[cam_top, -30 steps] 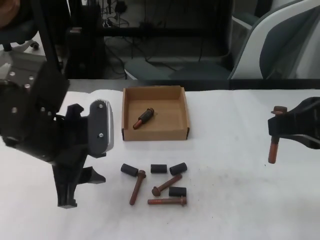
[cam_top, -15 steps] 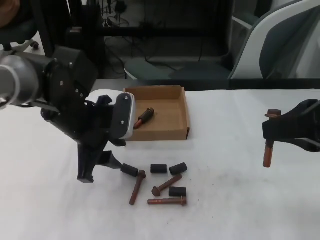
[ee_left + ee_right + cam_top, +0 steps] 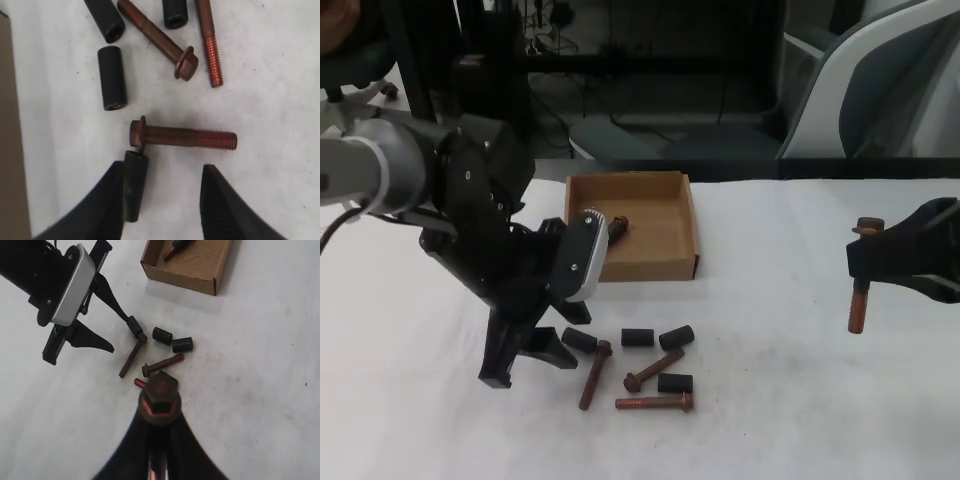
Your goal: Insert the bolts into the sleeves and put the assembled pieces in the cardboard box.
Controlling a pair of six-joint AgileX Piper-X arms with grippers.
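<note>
Left gripper (image 3: 162, 169) (spread wide) has lowered over a sleeve (image 3: 136, 187); right gripper (image 3: 159, 432) clutches bolt (image 3: 159, 392).

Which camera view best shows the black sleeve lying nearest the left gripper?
The left wrist view: close up, the sleeve lies between the fingers of the open left gripper, right beside one, its end near the head of a bolt. The high and right wrist views show it small and distant, at the fingertips.

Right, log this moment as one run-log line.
left gripper open at sleeve | right gripper shut on bolt | cardboard box holds one assembled piece
</note>
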